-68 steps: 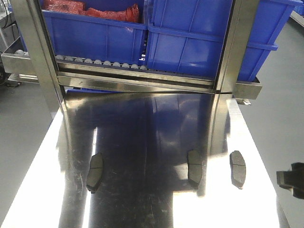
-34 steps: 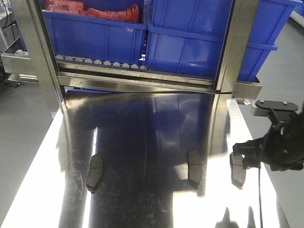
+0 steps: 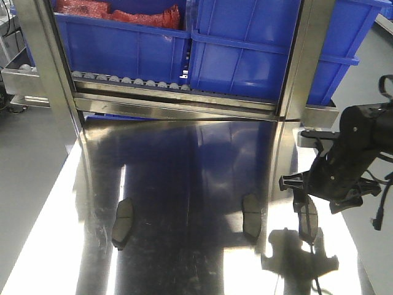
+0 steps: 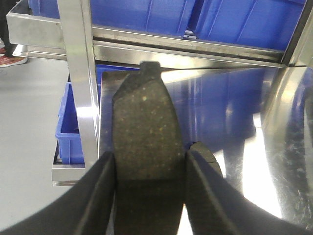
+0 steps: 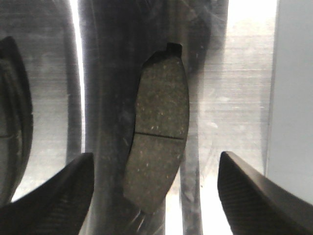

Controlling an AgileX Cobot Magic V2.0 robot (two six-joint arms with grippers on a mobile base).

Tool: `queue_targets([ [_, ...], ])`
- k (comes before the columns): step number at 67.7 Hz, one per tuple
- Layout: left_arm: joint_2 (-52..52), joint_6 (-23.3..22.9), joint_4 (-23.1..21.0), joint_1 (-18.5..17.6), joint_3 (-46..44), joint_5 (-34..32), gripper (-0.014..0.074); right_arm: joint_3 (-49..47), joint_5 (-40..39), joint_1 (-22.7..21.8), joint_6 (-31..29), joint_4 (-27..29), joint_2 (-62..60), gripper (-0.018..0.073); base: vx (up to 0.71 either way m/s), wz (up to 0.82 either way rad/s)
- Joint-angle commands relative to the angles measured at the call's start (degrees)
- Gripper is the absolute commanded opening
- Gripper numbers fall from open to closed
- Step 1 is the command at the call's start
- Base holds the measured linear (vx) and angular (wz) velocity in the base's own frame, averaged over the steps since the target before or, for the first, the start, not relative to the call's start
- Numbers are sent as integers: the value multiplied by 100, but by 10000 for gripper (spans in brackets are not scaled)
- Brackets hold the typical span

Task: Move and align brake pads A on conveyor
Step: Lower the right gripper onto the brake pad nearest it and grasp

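Polished steel forms the table [image 3: 184, 153], and three brake pads lie flat on it in a loose row across its near half: the left pad [image 3: 123, 223], the middle pad [image 3: 252, 216] and the right pad [image 3: 309, 224]. The left pad sits well apart from the other two, which lie near each other. The right arm [image 3: 347, 153] hangs over the right pad and hides its far end in the front view. From the right wrist, the right end effector [image 5: 155, 164] is spread wide, its black fingers [image 5: 58, 196] standing clear on either side of the right pad, touching neither edge. The thin groove across the pad's face shows plainly, and the edge of the middle pad shows at the left border. From the left wrist, the left end effector [image 4: 146, 166] is clenched on a fourth pad [image 4: 144, 127], both fingers [image 4: 100, 191] pressed against its long sides, with the table's left edge behind it. Just beyond the right finger, part of the left pad lies on the steel. Behind the table, blue plastic bins [image 3: 123, 46] rest on a roller rack [image 3: 129, 82]; one holds red bagged items [image 3: 147, 15]
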Motion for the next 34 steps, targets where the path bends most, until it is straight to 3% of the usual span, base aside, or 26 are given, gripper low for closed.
queue_targets([
  [1, 38, -17, -86, -26, -167, -566, -6, -221, -23, -11, 47, -64, -22, 516, 0, 0],
  [20, 38, -17, -86, -26, -167, -566, -6, -221, -193, -22, 61, -64, 373, 496, 0, 0],
  [34, 38, -17, -86, -26, -167, -566, -6, -221, -324, -22, 61, -64, 404, 432, 0, 0],
])
